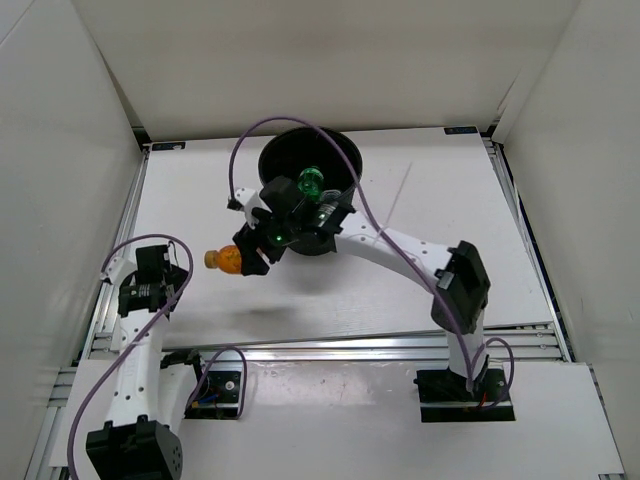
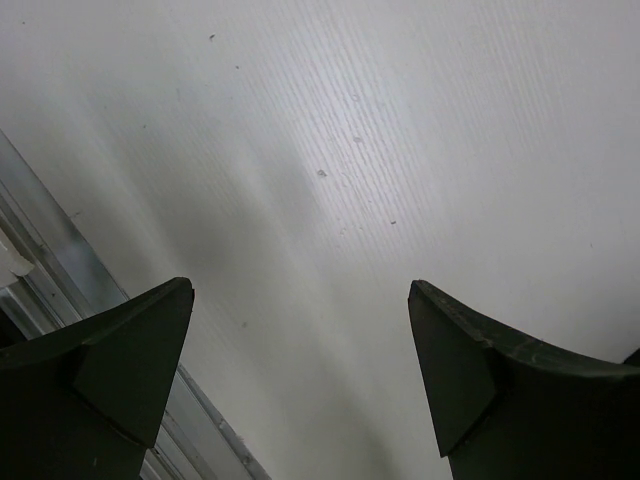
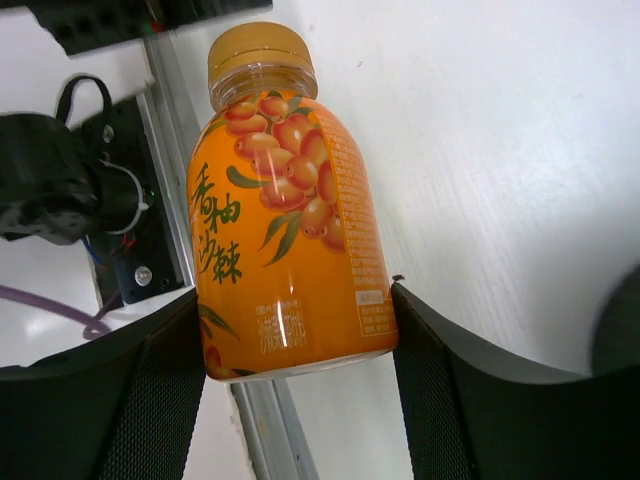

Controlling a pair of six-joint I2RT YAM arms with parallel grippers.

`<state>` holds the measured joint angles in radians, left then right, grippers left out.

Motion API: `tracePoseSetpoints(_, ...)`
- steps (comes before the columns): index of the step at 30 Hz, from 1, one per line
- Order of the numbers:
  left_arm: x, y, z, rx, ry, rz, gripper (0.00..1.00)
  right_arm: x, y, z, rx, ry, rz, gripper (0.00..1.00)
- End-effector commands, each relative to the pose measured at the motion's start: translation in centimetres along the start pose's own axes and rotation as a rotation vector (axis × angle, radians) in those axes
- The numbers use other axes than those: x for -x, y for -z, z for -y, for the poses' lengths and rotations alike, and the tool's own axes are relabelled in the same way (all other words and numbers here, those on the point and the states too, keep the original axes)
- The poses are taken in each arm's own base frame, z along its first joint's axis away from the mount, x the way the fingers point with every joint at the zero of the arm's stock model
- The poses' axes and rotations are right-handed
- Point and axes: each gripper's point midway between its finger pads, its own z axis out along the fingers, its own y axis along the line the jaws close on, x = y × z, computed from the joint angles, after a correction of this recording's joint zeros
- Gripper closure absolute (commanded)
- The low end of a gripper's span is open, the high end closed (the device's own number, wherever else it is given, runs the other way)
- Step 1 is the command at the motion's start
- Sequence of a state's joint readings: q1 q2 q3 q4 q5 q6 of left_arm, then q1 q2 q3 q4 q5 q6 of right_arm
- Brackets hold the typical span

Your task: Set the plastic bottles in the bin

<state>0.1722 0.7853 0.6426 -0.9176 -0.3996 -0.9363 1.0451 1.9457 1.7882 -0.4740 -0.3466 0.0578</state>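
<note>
1. While the right gripper [image 3: 300, 365] pinches the short orange bottle [image 3: 285, 220] near its base, the bottle lies on its side; its cap points toward the left arm's side.
2. The bin [image 1: 285, 158] sits just beyond the gripper, on the side away from the cap; a green bottle [image 1: 310, 181] shows inside it.
3. The right arm is much the nearer; a short swing toward the bin seems needed before release.
4. The left gripper [image 2: 300, 380] hangs spread wide, empty.

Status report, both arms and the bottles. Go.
Right gripper shut on orange bottle, short of the bin. Left gripper open, empty. Green bottle at bin mouth. Nothing blocking in view.
</note>
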Motion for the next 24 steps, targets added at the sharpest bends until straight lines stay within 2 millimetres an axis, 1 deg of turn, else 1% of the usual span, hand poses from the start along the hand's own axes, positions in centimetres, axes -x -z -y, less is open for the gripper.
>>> tracePoseSetpoints(1, -0.3, 0.7, -0.1, -0.017, -0.016, 0.018, 0.0, 6.5, 7.0, -1.5, -0.129, 0.077, 0.167, 1.0)
tracePoseSetpoints(2, -0.1, 1.0, 0.3, -0.031, -0.02, 0.02, 0.0, 7.9, 8.6, -1.7, -0.162, 0.085, 0.205, 1.0)
tracePoseSetpoints(3, -0.1, 1.4, 0.3, -0.048, -0.021, 0.026, 0.0, 8.5, 9.8, -0.4, -0.234, 0.074, 0.215, 1.0)
tracePoseSetpoints(4, -0.3, 1.6, 0.6, -0.065, -0.03, 0.027, 0.0, 11.2, 12.4, 0.0, -0.28, 0.079, 0.288, 1.0)
tracePoseSetpoints(5, -0.4, 1.7, 0.7, -0.072, -0.039, 0.024, 0.0, 12.4, 14.0, 0.6, -0.319, 0.074, 0.318, 1.0)
tracePoseSetpoints(6, -0.4, 1.9, 1.0, -0.089, -0.031, 0.027, 0.0, 12.9, 15.5, 1.4, -0.357, 0.064, 0.331, 1.0)
tracePoseSetpoints(7, -0.5, 2.1, 1.1, -0.102, -0.035, 0.029, 0.0, 14.6, 18.0, 3.1, -0.42, 0.049, 0.384, 1.0)
tracePoseSetpoints(9, -0.5, 2.2, 1.2, -0.106, -0.036, 0.033, 0.0, 14.7, 19.3, 5.6, -0.478, 0.021, 0.391, 1.0)
tracePoseSetpoints(10, -0.5, 2.2, 1.2, -0.106, -0.036, 0.033, 0.0, 14.5, 20.6, 7.8, -0.523, -0.005, 0.399, 1.0)
tracePoseSetpoints(11, -0.9, 2.0, 1.1, -0.104, -0.047, 0.026, 0.0, 13.9, 20.9, 9.3, -0.547, -0.024, 0.386, 1.0)
tracePoseSetpoints(12, -0.9, 2.0, 1.1, -0.104, -0.047, 0.026, 0.0, 12.7, 21.2, 11.2, -0.564, -0.056, 0.357, 1.0)
tracePoseSetpoints(13, -1.0, 1.9, 1.1, -0.095, -0.052, 0.02, 0.0, 12.2, 21.8, 12.0, -0.581, -0.068, 0.354, 1.0)
tracePoseSetpoints(14, -1.0, 1.9, 1.1, -0.095, -0.052, 0.02, 0.0, 11.6, 21.7, 12.7, -0.584, -0.082, 0.34, 1.0)
tracePoseSetpoints(15, -1.1, 1.7, 1.1, -0.087, -0.057, 0.015, 0.0, 10.6, 22.4, 14.1, -0.605, -0.108, 0.326, 1.0)
tracePoseSetpoints(17, -1.1, 1.6, 0.9, -0.075, -0.061, 0.019, 0.0, 10.1, 22.8, 15.0, -0.595, -0.15, 0.33, 1.0)
tracePoseSetpoints(18, -1.1, 1.6, 0.9, -0.075, -0.061, 0.019, 0.0, 9.9, 23.6, 16.0, -0.602, -0.174, 0.339, 0.86)
tracePoseSetpoints(19, -1.1, 1.6, 0.9, -0.075, -0.061, 0.019, 0.0, 9.8, 23.8, 16.2, -0.589, -0.178, 0.342, 0.78)
tracePoseSetpoints(20, -1.1, 1.6, 0.9, -0.075, -0.061, 0.019, 0.0, 9.4, 23.8, 17.0, -0.583, -0.2, 0.337, 0.6)
tracePoseSetpoints(21, -1.1, 1.6, 0.9, -0.075, -0.061, 0.019, 0.0, 9.3, 24.0, 17.3, -0.591, -0.205, 0.339, 0.6)
tracePoseSetpoints(22, -0.9, 1.6, 1.2, -0.083, -0.056, 0.024, 0.0, 9.5, 23.7, 16.8, -0.556, -0.2, 0.339, 0.41)
tracePoseSetpoints(24, -1.0, 1.5, 1.1, -0.076, -0.06, 0.019, 0.0, 9.4, 24.0, 17.1, -0.562, -0.214, 0.344, 0.21)
